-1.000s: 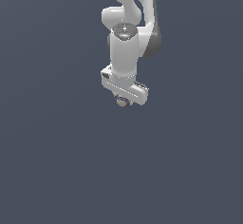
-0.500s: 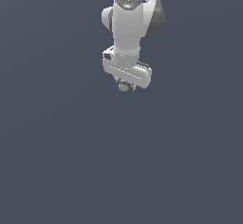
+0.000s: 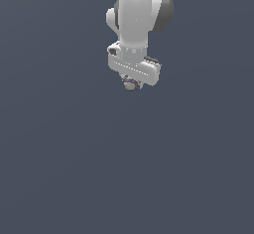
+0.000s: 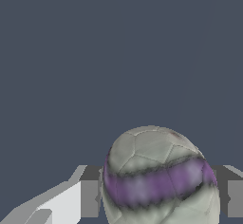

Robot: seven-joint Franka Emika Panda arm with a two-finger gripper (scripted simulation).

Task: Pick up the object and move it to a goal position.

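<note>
The arm (image 3: 135, 20) fills the upper middle of the exterior view, hanging straight down over a plain dark grey surface with no edge, corner or marking in sight, so nothing gives a place on any bench.

At its lower end sits the claw (image 3: 132, 83), a pale crossbar with the short fingers below it. In the wrist view the fingers (image 4: 90, 197) stand on either side of the ball with their pads against it, so the claw is closed on the ball and carrying it.

The ball (image 4: 159, 178) is off-white with a purple band round its middle; in the exterior view it is only a small pale knob (image 3: 131, 84) tucked directly under the crossbar. Being round, it has no long axis to mind. It sits between the pads, below the wrist, in line with the arm.

No goal marker shows in either view, so which way the carry must go cannot be told from here.
</note>
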